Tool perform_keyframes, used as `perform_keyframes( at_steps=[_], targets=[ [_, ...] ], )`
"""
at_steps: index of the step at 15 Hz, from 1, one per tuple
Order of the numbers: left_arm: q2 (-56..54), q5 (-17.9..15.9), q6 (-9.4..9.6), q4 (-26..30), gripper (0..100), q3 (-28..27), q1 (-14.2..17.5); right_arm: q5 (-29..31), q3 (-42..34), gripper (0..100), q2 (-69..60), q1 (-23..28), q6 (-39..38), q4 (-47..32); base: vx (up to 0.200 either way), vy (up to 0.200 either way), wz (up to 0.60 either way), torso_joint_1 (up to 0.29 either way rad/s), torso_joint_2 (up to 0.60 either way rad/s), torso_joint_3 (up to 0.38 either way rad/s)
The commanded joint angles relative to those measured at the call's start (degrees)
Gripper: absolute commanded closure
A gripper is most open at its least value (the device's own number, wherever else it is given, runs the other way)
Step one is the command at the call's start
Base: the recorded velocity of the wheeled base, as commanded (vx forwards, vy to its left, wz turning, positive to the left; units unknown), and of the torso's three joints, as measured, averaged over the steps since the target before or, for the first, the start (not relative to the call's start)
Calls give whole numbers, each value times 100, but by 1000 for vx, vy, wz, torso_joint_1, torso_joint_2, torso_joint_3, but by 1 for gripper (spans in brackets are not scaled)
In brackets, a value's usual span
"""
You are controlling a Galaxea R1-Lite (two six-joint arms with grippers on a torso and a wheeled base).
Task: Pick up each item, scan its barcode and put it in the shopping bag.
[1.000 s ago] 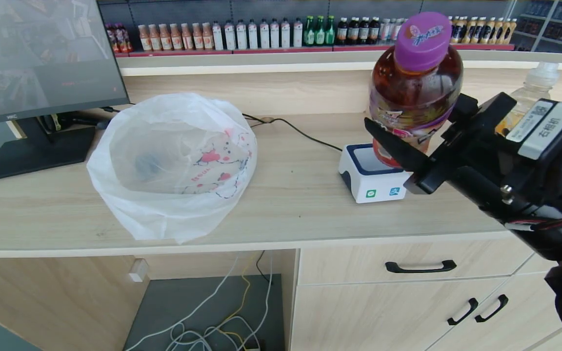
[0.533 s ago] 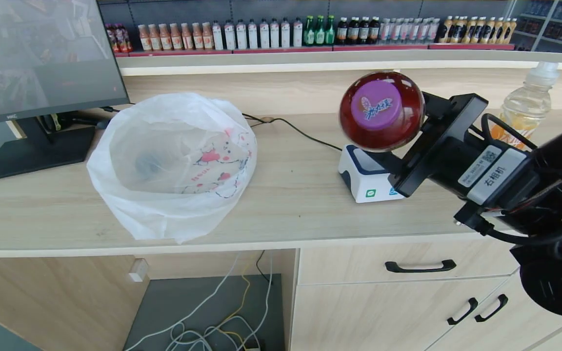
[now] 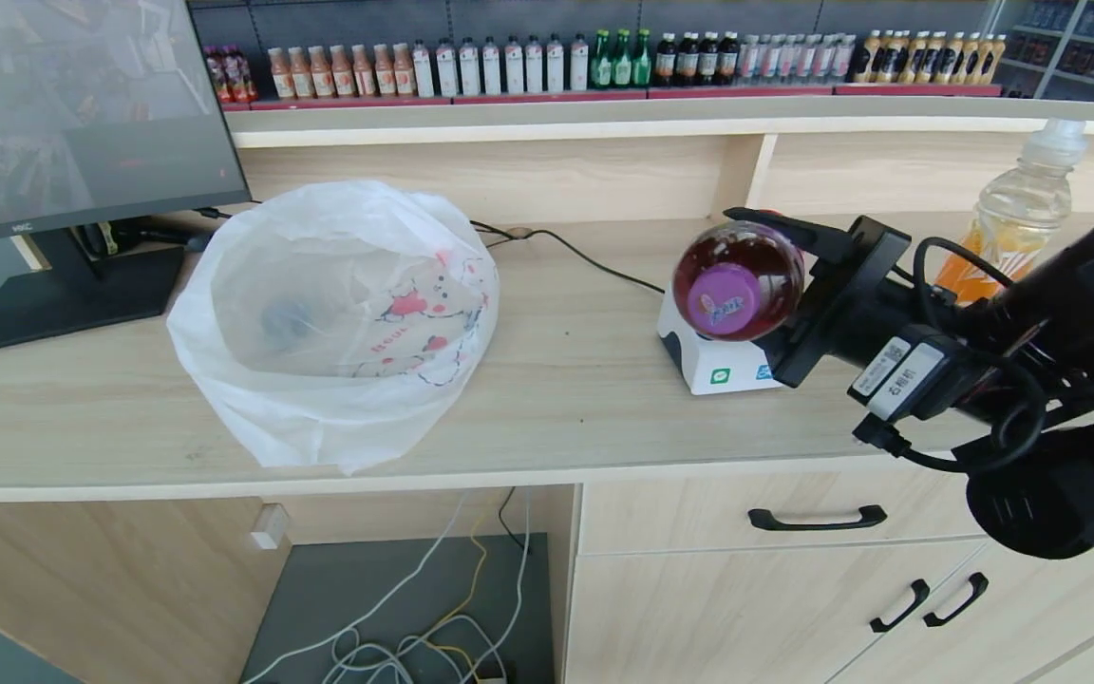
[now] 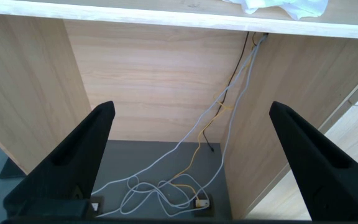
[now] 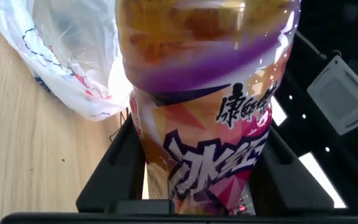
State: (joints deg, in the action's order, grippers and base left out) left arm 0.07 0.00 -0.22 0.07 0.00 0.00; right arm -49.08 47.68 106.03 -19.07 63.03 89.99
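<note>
Right now R gripper [image 3: 754, 294] is clamped on the bottle [image 3: 742, 266] of dark-red drink, one finger on each side of its body. Wrist view shows the black fingers [image 5: 114, 168] tight vs. the label. Bottle's tipped over, purple cap [image 3: 723, 302] facing the head cam, held just above the white scanner [image 3: 713, 370], which sits on the counter [image 3: 566, 408]. Can't tell if bottle touches scanner. Shopping bag [image 3: 319, 418] stands open on counter, well to the left of scanner, w/ smth dark inside, too blurred to ID. 2nd bottle [image 3: 1022, 204], orange drink, is upright at back right of counter, behind R arm. Monitor [image 3: 72, 104] is at far left. L gripper [image 4: 191, 107] hangs below counter level, fingers spread wide, cables [image 4: 185, 180] lying beyond.
</note>
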Motion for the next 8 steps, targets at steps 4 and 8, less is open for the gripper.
perform_keyframes(
  at_steps=[4, 8],
  targets=[
    [1, 0, -4, 1, 0, 0, 0, -155, 277, 100, 436, 78, 175, 1, 0, 0, 0, 0, 0, 0],
    [1, 0, -4, 1, 0, 0, 0, -216, 339, 100, 594, 114, 272, 1, 0, 0, 0, 0, 0, 0]
  ],
)
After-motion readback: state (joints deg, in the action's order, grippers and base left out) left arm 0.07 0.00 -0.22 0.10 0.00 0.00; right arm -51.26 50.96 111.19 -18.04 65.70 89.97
